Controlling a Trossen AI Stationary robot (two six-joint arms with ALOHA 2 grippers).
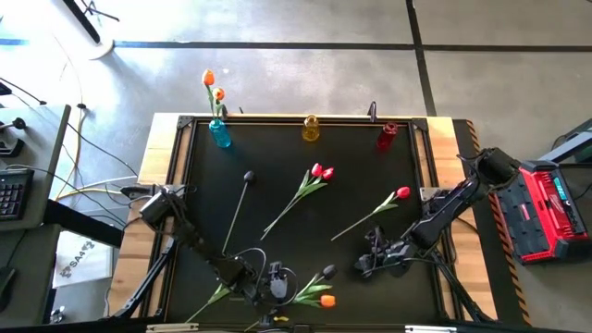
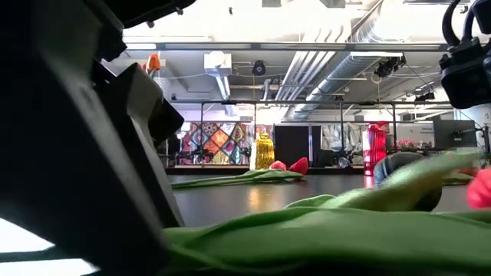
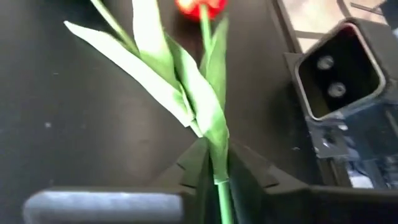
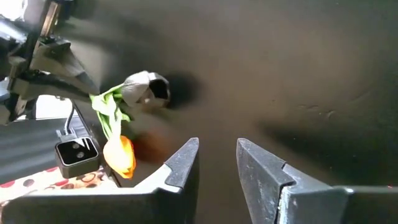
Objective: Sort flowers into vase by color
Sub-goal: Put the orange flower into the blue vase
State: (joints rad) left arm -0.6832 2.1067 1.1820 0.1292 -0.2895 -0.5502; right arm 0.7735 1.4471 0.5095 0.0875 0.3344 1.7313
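— What sits along the far edge of the table (image 1: 185,185)?
— A blue vase (image 1: 220,134) on the left holds two orange tulips (image 1: 212,85). A yellow vase (image 1: 311,129) stands in the middle and a red vase (image 1: 387,136) on the right.

— Where is the left gripper (image 3: 214,177)?
— Low at the near edge, left of centre. Its fingers (image 3: 249,174) are pinched on the green stem of an orange tulip (image 1: 326,301) whose head lies just beside a black one (image 1: 328,272).

— And the loose flowers?
— A black tulip (image 1: 248,175) lies left of centre, a red pair (image 1: 322,172) in the middle, and a single red tulip (image 1: 402,193) further right.

— The right gripper (image 4: 217,163)?
— It hovers near the table's right front, fingers (image 4: 180,165) spread apart and empty, pointing toward the orange and black heads.
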